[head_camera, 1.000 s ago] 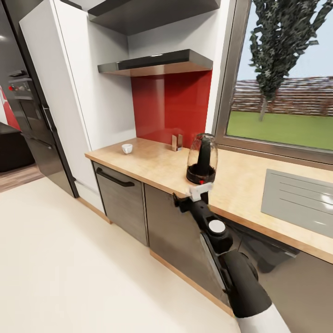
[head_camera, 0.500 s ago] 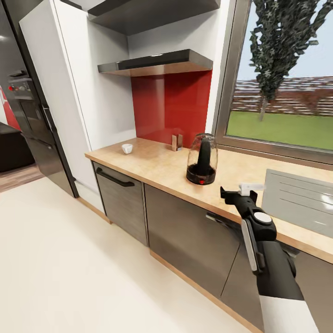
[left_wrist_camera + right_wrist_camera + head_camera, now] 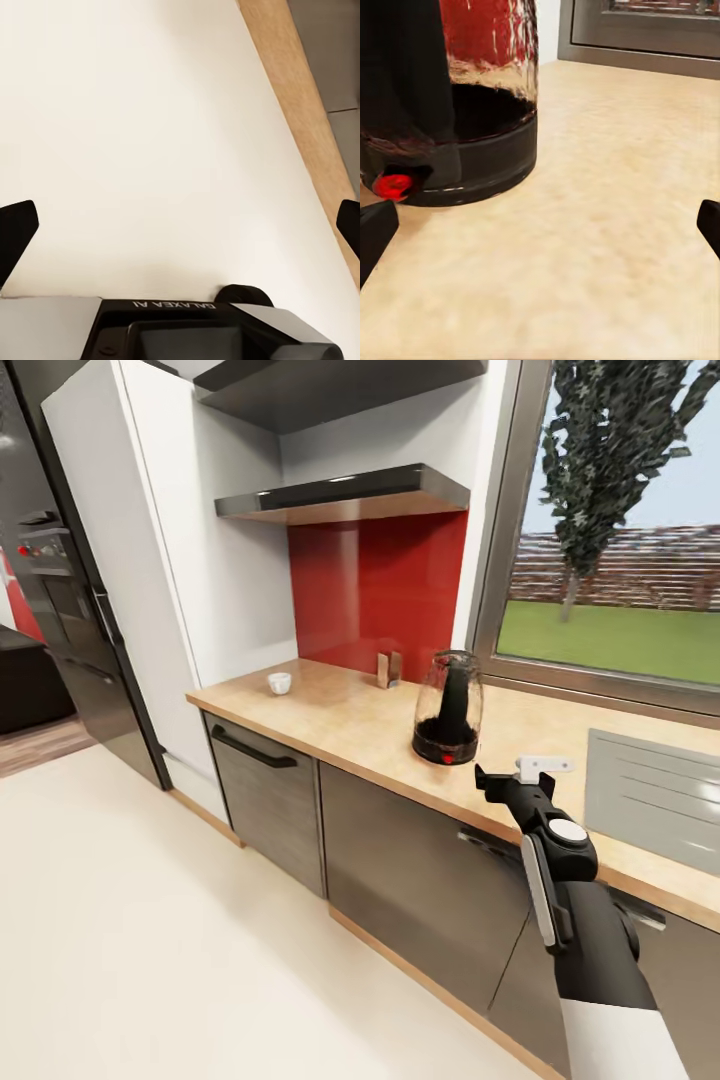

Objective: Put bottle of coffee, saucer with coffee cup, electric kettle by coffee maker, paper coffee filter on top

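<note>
Counter (image 3: 340, 725) of light wood carries the electric kettle (image 3: 447, 707) near its front edge and the coffee cup (image 3: 279, 682) far off; no coffee maker nearby, so most remains. Right gripper (image 3: 520, 777) fingers spread wide, empty, beside the kettle; left gripper (image 3: 180, 225) likewise, over floor.

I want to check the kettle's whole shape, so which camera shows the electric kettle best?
The head view: the whole electric kettle stands upright on the kitchen countertop, lid to base. The right wrist view shows its lower glass, black base and red switch close up, cropped above. The left wrist view looks at floor.
</note>
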You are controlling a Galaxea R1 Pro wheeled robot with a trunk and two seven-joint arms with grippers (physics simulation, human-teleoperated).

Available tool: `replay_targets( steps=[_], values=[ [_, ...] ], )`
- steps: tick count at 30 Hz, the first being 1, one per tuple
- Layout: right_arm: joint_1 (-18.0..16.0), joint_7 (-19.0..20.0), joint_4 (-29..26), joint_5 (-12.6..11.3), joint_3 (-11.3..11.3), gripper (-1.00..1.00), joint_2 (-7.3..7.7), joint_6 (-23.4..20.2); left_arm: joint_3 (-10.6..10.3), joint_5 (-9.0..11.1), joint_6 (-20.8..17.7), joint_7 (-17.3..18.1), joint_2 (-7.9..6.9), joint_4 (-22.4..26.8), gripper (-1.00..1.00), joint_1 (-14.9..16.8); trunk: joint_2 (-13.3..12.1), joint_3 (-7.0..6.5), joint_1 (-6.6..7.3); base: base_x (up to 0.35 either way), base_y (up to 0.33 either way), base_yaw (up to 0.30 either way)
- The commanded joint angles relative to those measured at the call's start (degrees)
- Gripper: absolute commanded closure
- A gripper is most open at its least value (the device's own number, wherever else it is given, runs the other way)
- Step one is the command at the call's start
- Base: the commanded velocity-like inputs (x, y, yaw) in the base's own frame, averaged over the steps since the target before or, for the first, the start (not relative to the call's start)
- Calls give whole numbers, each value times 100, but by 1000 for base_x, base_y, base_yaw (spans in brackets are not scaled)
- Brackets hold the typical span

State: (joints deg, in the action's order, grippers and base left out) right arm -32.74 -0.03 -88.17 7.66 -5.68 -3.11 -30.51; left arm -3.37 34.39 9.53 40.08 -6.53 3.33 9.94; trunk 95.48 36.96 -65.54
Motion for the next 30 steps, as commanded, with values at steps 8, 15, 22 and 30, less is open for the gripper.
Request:
replay_targets(
  steps=[8, 15, 22, 30],
  values=[
    [-5, 12, -7, 50, -3, -100, -5, -33, -26, 16, 41, 10, -6, -8, -100, 0, 3, 6, 0, 40, 198, 0],
    [-5, 12, -7, 46, -3, -100, -5, -29, -24, 16, 40, 13, -7, -8, -100, 0, 3, 6, 0, 85, 83, 0],
    [-5, 13, -7, 44, 7, -100, -5, -36, -24, 15, 36, 12, -7, -2, -100, 1, 3, 6, 0, 82, 60, 0],
    [-5, 12, -15, 43, 86, -100, -59, -34, -24, 16, 32, 16, -7, 1, -100, 1, 3, 6, 0, 6, 4, 0]
  ],
)
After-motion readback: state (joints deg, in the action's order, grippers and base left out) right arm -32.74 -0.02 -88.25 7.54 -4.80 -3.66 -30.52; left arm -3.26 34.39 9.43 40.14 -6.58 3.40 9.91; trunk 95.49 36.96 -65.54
